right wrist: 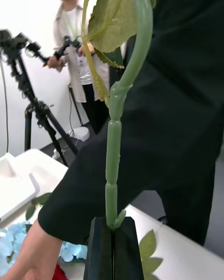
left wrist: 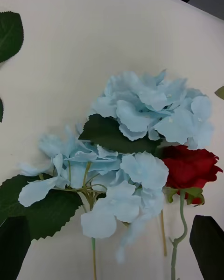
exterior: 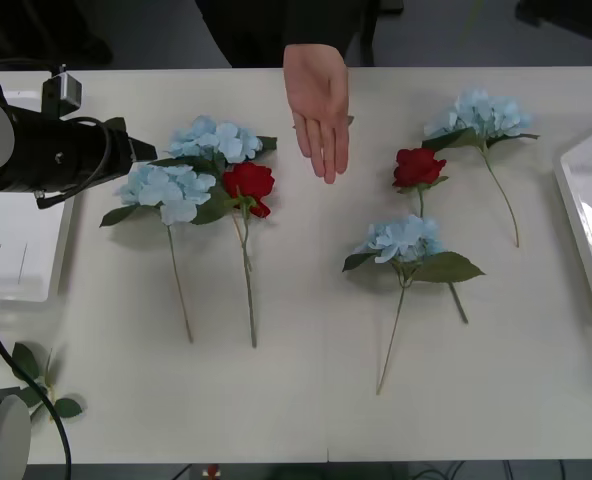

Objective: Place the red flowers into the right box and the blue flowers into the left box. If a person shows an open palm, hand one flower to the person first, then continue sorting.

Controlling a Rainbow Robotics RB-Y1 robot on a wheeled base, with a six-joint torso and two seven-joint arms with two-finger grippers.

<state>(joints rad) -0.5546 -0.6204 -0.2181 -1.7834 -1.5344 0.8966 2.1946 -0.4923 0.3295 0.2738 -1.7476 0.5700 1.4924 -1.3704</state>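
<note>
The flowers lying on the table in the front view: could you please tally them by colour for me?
Blue flowers: 4
Red flowers: 2
Total: 6, leaving out the stem held by the right gripper, its bloom unseen.

White table [exterior: 306, 400], dark grey floor beyond, white wall, black tripod [right wrist: 32, 102] w/ gear

Open palm [exterior: 318, 100] over table [exterior: 296, 380], among blue flowers [exterior: 404, 240].
</note>
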